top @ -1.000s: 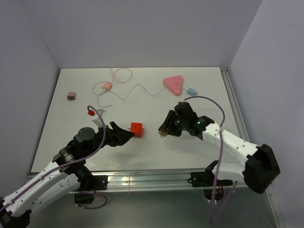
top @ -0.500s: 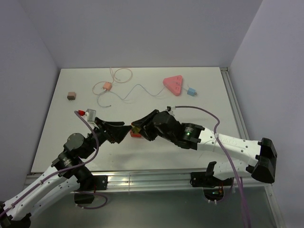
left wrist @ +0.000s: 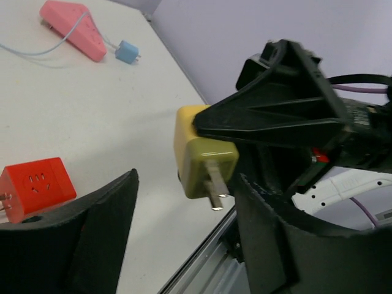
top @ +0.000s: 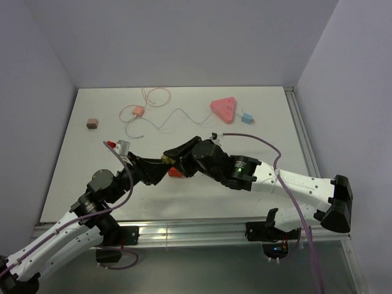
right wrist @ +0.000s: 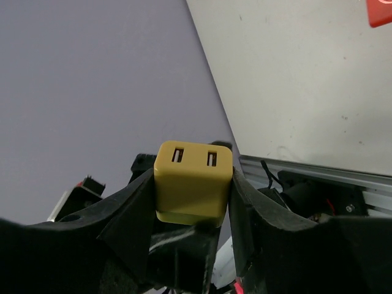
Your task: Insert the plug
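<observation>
Right tool point(right wrist: 193, 179) grips one yellow adapter point(left wrist: 202, 160); left tool point(left wrist: 185, 184) open; one plug point(left wrist: 127, 52) lies apart.

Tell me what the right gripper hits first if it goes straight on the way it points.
Most likely the left gripper: the right gripper, shut on a yellow adapter, points into its open jaws, so the adapter's prongs would meet it first. Depth is hard to judge.

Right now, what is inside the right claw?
A yellow boxy adapter, clamped in the right claw. Its two-slot face and a metal prong show; the sides being gripped are covered by the fingers.
</observation>
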You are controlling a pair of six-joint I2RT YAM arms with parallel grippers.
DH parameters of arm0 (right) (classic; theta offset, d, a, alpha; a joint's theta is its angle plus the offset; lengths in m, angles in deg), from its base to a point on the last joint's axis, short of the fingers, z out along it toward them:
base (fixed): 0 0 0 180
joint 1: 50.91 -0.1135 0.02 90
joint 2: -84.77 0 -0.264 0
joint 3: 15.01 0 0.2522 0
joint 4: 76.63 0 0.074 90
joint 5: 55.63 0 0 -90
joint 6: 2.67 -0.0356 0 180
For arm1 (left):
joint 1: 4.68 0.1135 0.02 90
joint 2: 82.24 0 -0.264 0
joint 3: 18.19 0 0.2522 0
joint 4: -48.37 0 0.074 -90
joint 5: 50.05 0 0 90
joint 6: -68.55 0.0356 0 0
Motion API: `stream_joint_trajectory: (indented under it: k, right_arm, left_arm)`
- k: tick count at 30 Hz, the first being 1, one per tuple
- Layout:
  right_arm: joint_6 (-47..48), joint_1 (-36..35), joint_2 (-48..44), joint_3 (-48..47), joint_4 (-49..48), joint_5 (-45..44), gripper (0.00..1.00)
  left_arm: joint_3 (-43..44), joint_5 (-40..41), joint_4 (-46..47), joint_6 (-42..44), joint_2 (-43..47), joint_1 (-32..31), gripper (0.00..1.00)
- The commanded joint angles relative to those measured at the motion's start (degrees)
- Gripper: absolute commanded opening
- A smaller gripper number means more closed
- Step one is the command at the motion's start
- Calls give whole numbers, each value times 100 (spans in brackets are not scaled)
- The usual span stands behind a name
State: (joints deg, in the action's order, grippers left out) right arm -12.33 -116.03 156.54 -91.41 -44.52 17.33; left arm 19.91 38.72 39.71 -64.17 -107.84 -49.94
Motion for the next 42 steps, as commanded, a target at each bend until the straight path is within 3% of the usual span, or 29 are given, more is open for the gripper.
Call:
stream_joint_trajectory:
  k: [1, 6, 12, 13, 15, 17, 18, 24, 27, 30, 33, 36, 42]
  right_arm:
    - [43, -141, 135, -320, -156, -221, 3]
    - [236, -255, 294, -513, -165, -116, 6]
    - [438, -308, 320, -487, -182, 7, 9]
    - [691, -308, 320, -487, -226, 51, 13]
    - [1400, -308, 294, -574, -288, 183, 39]
    - [2035, -299, 268, -679, -437, 724, 60]
    - [2638, -195, 285, -741, -429, 1015, 61]
    - [3969, 324, -56, -962, 617, 2238, 70]
    - [4129, 553, -285, -1093, 1143, 2687, 78]
    - [4218, 983, -269, -1391, 1460, 3784, 84]
    - [3860, 1265, -347, -1568, 1427, 4331, 98]
    - [3331, 1335, -234, -1638, 1223, 4805, 98]
    - [2277, 1336, -285, -1367, 1119, 5035, 80]
  left_arm:
    - [185, 97, -35, -26, -242, -10, 66]
    - [423, 97, -273, -105, -533, -10, 56]
    - [309, 335, -203, -149, -252, -18, 41]
    - [300, 308, -211, -123, -208, -18, 23]
    - [308, 256, -299, -26, -138, -10, 0]
    - [230, 81, -238, 184, -24, -10, 0]
    - [177, -103, -168, 246, 151, -10, 0]
    - [-157, -535, 122, 325, 758, -18, 0]
    - [-166, -974, 359, 510, 838, -18, 1]
    - [-114, -1527, 658, 615, 803, -10, 0]
    - [-113, -1845, 930, 659, 759, -18, 0]
    - [-201, -2056, 1256, 642, 759, -18, 1]
    - [-114, -2161, 1484, 870, 628, -18, 0]
